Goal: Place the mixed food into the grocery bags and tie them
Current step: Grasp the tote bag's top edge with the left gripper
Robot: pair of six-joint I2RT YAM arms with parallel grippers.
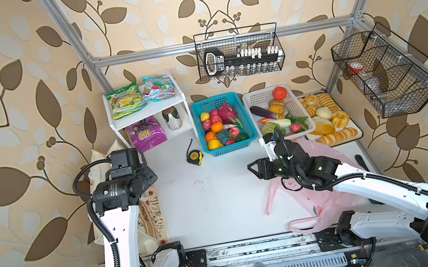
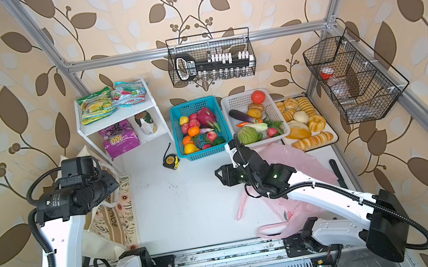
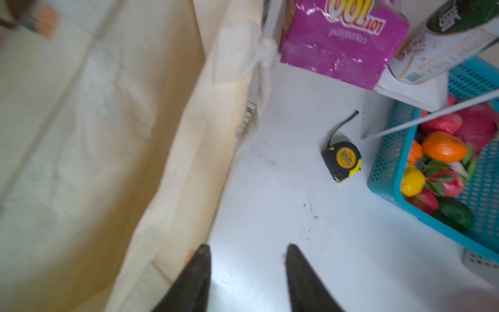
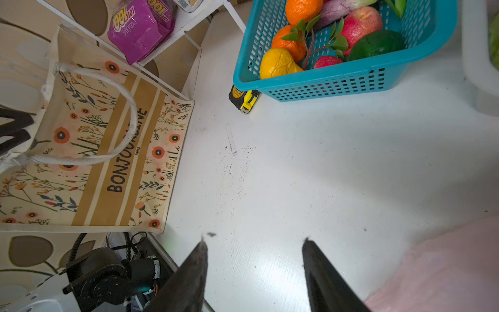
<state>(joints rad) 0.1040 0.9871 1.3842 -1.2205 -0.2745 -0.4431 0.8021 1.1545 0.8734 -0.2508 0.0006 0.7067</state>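
The cream canvas tote (image 4: pixel 94 151) with a flower print lies at the table's left edge, under my left arm. My left gripper (image 3: pixel 247 247) hangs open and empty just beside the tote's rim (image 3: pixel 189 140). The pink plastic bag (image 1: pixel 328 197) lies crumpled under my right arm. My right gripper (image 1: pixel 251 167) is open and empty over bare table. The purple snack pouch (image 1: pixel 147 135) and the can (image 1: pixel 172 118) sit in the white shelf, with the teal-red packet (image 1: pixel 157 87) on top. Toy fruit, among it the dragon fruit (image 1: pixel 227 112), fills the blue basket (image 1: pixel 202 106).
A tape measure (image 1: pixel 195 157) lies just left of the blue basket. A white basket (image 1: pixel 260 99) of vegetables and a bread tray (image 1: pixel 356 131) stand at the back right. A green-yellow packet (image 1: pixel 125 100) lies on the shelf (image 1: pixel 149 110). Wire baskets (image 1: pixel 389 70) hang on the frame.
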